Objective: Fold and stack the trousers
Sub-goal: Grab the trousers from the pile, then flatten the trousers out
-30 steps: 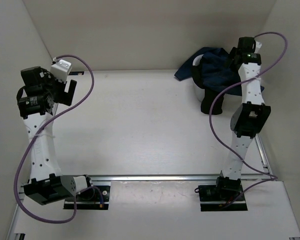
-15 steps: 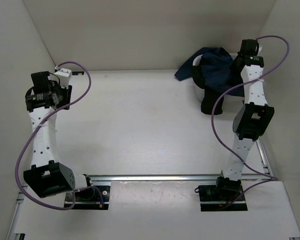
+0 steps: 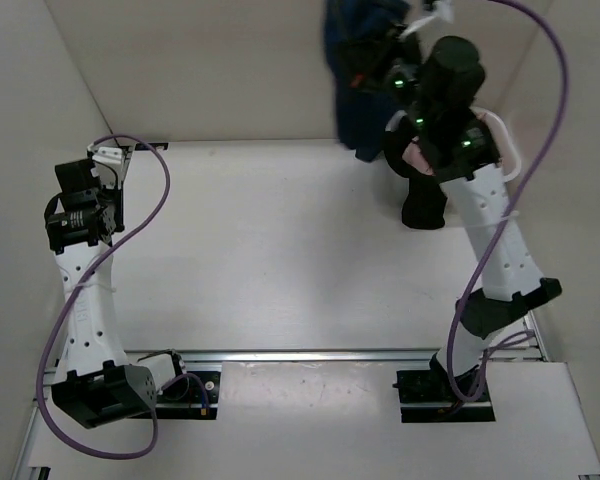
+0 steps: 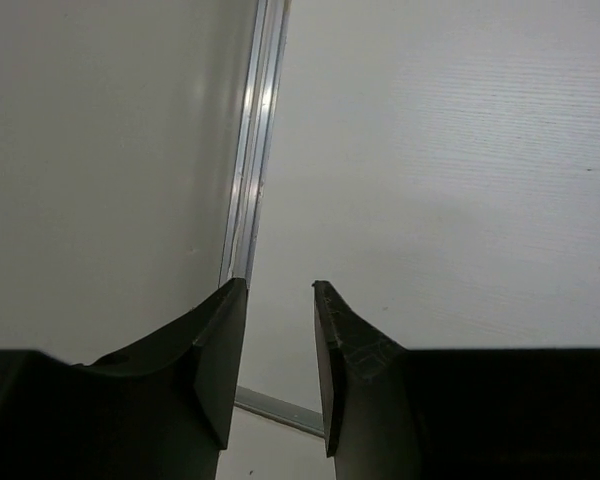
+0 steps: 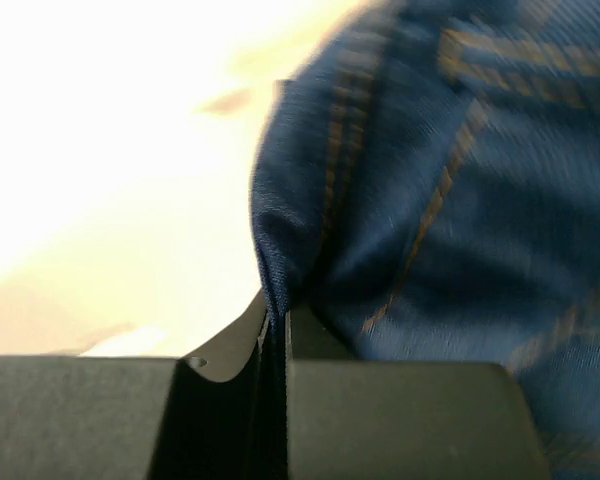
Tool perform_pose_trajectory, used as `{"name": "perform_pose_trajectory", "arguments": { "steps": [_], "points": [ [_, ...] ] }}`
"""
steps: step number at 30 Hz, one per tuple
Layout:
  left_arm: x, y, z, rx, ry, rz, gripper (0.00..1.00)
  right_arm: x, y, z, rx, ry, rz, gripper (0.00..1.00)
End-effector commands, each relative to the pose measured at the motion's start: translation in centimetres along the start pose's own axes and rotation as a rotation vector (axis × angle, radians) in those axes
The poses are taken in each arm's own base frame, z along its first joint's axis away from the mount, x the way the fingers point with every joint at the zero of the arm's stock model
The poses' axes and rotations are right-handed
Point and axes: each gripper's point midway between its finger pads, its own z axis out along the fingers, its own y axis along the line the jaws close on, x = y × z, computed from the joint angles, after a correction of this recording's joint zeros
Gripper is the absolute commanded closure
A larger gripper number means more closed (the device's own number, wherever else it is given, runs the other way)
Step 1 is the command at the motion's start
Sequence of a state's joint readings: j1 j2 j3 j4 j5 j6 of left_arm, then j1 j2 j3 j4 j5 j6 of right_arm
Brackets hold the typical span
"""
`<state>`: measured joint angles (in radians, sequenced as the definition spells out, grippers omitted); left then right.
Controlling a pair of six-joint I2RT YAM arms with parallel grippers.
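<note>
At 1 o'clock trousers [image 3: 355, 90] hung from right gripper [image 5: 277, 325], behind second garment [image 3: 423, 205] lying in white basket at 2 o'clock; left gripper [image 4: 280, 300] at 9 o'clock.

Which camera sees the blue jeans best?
The right wrist view: the jeans fill its right half, stitching plain, one fold pinched in the right claw. The top external view shows them dangling, dark and cut off at the top edge. The left wrist view shows none.

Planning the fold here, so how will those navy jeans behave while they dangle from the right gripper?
Likely floppy: the trousers hang limp below the right gripper. Probably heavyish for cloth, being seamed denim. Pinched on one narrow fold, they may swing or slip.
</note>
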<state>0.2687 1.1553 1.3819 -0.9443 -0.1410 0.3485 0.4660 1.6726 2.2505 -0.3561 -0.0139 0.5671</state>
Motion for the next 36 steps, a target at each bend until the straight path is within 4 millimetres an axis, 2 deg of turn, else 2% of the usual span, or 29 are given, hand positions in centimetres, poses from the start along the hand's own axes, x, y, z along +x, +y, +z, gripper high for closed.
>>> {"name": "perform_pose_trajectory", "arguments": {
  "steps": [1, 2, 4, 5, 6, 7, 8, 9, 10, 11, 13, 14, 16, 17, 18, 19, 20, 21, 22, 23, 25, 26, 27, 28, 29, 32, 33, 35, 36],
  "points": [
    [-0.5, 2.2, -1.8, -0.113, -0.030, -0.088, 0.54, -4.8, 15.9, -2.7, -0.489, -0.203, 0.067, 1.00],
    [-0.7, 2.7, -2.1, -0.141, -0.032, -0.104, 0.53, -4.2, 19.2, -3.8, -0.580, -0.198, 0.089, 1.00],
    [-1.5, 4.2, -2.6, -0.213, -0.047, -0.136, 0.52, -4.1, 21.8, -4.6, -0.663, -0.225, 0.108, 1.00],
    [-1.8, 4.5, -2.6, -0.224, -0.048, -0.137, 0.50, -3.0, 22.5, -4.6, -0.675, -0.198, 0.118, 1.00],
    [-2.3, 4.7, -3.0, -0.228, -0.062, -0.141, 0.48, -3.5, 22.3, -5.2, -0.663, -0.204, 0.135, 1.00],
    [-2.9, 5.1, -3.3, -0.242, -0.075, -0.145, 0.45, -0.7, 21.2, -3.9, -0.624, -0.133, 0.143, 1.00],
    [-3.4, 5.3, -3.5, -0.247, -0.093, -0.149, 0.44, 0.8, 20.2, -3.4, -0.584, -0.095, 0.144, 1.00],
    [-3.3, 5.3, -3.2, -0.244, -0.084, -0.147, 0.44, 1.2, 19.4, -4.2, -0.554, -0.072, 0.146, 1.00],
    [-3.6, 5.4, -3.4, -0.247, -0.094, -0.150, 0.43, 3.7, 17.1, -3.5, -0.445, -0.005, 0.139, 1.00],
    [-3.6, 5.4, -3.4, -0.247, -0.094, -0.150, 0.41, 7.3, 14.3, -3.8, -0.351, 0.084, 0.131, 1.00],
    [-3.0, 4.9, -2.9, -0.224, -0.081, -0.105, 0.37, 12.2, 9.2, -4.5, -0.164, 0.184, 0.095, 1.00],
    [-2.5, 4.5, -2.4, -0.205, -0.065, -0.083, 0.31, 16.8, 3.1, -6.3, 0.039, 0.269, 0.070, 1.00],
    [-1.6, 3.2, -2.3, -0.140, -0.068, -0.006, 0.24, 20.7, -2.8, -9.0, 0.226, 0.331, 0.068, 0.99],
    [0.0, 2.1, -1.3, -0.101, -0.031, 0.026, 0.21, 21.6, -5.1, -11.5, 0.289, 0.359, 0.048, 0.97],
    [1.1, 1.4, -0.9, -0.067, -0.005, 0.055, 0.20, 25.9, -8.7, -14.0, 0.393, 0.451, 0.024, 0.95],
    [2.0, 0.4, -0.7, -0.015, 0.008, 0.114, 0.19, 26.3, -10.9, -15.7, 0.459, 0.455, 0.026, 0.92],
    [4.3, -0.8, 0.3, 0.034, 0.075, 0.151, 0.19, 28.2, -12.8, -17.4, 0.513, 0.515, 0.006, 0.88],
    [5.5, -1.4, 0.7, 0.061, 0.109, 0.183, 0.19, 29.2, -14.7, -18.9, 0.576, 0.547, -0.015, 0.80],
    [6.5, -1.6, 1.2, 0.078, 0.134, 0.241, 0.19, 31.2, -16.6, -20.9, 0.636, 0.606, -0.024, 0.80],
    [9.0, -2.5, 1.9, 0.116, 0.202, 0.280, 0.19, 32.3, -17.8, -22.5, 0.678, 0.660, -0.056, 0.78],
    [12.0, -3.4, 2.5, 0.175, 0.289, 0.396, 0.19, 32.9, -20.0, -24.3, 0.759, 0.698, -0.069, 0.59],
    [14.7, -4.5, 2.9, 0.221, 0.358, 0.444, 0.19, 33.2, -20.7, -25.2, 0.791, 0.721, -0.074, 0.45],
    [16.2, -4.7, 3.1, 0.234, 0.398, 0.478, 0.19, 33.1, -21.3, -25.2, 0.814, 0.721, -0.069, 0.28],
    [17.6, -4.7, 3.4, 0.239, 0.434, 0.532, 0.19, 33.1, -21.4, -25.3, 0.806, 0.730, -0.090, 0.22],
    [20.5, -4.3, 3.5, 0.218, 0.527, 0.582, 0.19, 32.5, -21.5, -25.0, 0.806, 0.718, -0.091, 0.20],
    [23.0, -2.9, 4.0, 0.131, 0.593, 0.696, 0.18, 31.1, -21.3, -22.9, 0.799, 0.687, -0.096, 0.14],
    [24.7, -3.4, 3.9, 0.163, 0.630, 0.717, 0.16, 30.5, -21.7, -22.3, 0.815, 0.674, -0.088, 0.14],
    [25.7, -3.6, 3.7, 0.171, 0.649, 0.713, 0.14, 29.7, -22.6, -20.8, 0.852, 0.670, -0.086, 0.10],
    [26.7, -3.9, 3.6, 0.187, 0.670, 0.718, 0.13, 30.5, -23.6, -20.6, 0.889, 0.700, -0.082, 0.10]
  ]
}}
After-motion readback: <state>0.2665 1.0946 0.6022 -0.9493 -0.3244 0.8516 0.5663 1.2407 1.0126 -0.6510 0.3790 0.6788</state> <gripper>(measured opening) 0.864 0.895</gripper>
